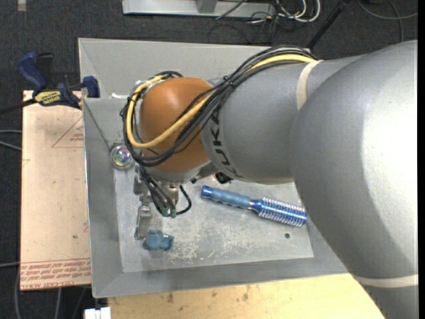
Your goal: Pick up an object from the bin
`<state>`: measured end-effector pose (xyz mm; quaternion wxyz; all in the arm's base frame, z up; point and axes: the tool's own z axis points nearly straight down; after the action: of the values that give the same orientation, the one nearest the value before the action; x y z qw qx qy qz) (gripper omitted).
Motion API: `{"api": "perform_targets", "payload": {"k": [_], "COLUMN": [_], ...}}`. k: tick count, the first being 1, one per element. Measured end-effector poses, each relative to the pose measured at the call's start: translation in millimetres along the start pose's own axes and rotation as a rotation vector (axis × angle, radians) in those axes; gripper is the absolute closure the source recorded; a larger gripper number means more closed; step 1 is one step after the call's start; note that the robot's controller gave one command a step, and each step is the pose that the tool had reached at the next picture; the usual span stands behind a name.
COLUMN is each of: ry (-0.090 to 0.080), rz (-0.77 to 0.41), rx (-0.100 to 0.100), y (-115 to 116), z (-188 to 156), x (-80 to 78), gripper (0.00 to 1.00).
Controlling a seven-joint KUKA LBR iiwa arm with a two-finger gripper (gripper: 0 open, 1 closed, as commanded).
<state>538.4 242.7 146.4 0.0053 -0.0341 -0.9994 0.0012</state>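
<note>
My gripper [142,226] hangs below the orange wrist cover at the bin's front left, low over the floor. Just to its right and slightly nearer the front wall lies a small teal-blue lump [158,242], close to the gripper's tip; I cannot tell whether they touch. A blue hairbrush [255,205] with a ribbed, shiny head lies on the floor to the right, handle pointing left towards the gripper. A small shiny round thing [121,156] rests against the left wall, behind the gripper.
The arm, its orange cover and cables hide the bin's back and right. The left and front walls stand close to the gripper. Bare, scuffed floor shows between the teal lump and the hairbrush.
</note>
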Motion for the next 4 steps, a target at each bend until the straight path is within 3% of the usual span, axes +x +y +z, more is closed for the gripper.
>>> {"api": "perform_targets", "payload": {"k": [1,2,3,4], "ry": [-0.007,-0.011,-0.01,-0.018], "rz": [0.182,0.198,0.205,0.175], "rx": [-0.001,-0.008,-0.006,-0.009], "y": [-97.7,-38.1,-41.9,-42.2], "z": [74.9,67.8,68.1,-22.2], "x": [44.9,52.2,51.1,51.6], "gripper": [0.0,0.0,1.0,1.0]}}
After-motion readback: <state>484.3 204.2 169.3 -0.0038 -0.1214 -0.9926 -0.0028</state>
